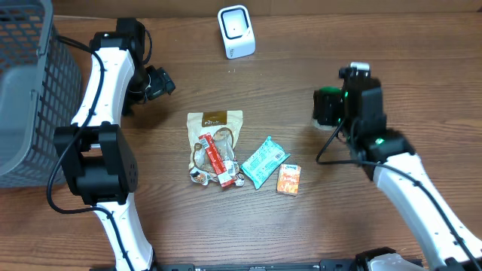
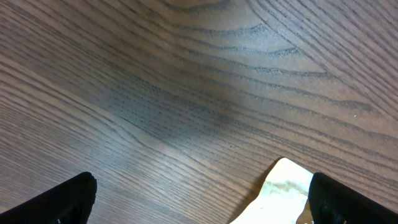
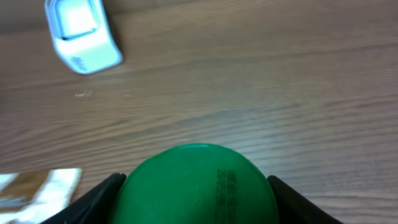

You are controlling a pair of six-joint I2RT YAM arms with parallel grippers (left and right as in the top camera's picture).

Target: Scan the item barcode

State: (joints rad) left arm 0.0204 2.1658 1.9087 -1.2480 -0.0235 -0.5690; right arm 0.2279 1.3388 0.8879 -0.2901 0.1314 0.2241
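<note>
We see our right gripper (image 3: 196, 208) clamped half-wide on the round green plastic container (image 3: 196, 177) near the wooden table's (image 1: 422, 60) right edge. Our left gripper (image 2: 200, 202) gapes fully, empty.

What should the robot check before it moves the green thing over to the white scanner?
1. Right gripper has the green round item between its fingers: ok.
2. Printed code on the item can be seen: ok in the right wrist view.
3. Code faces the white scanner: cannot tell.
4. Scanner stands upright with bare table between it and the item: ok.
5. Left gripper is open, empty and off to the side, by the beige pouch: ok.
</note>
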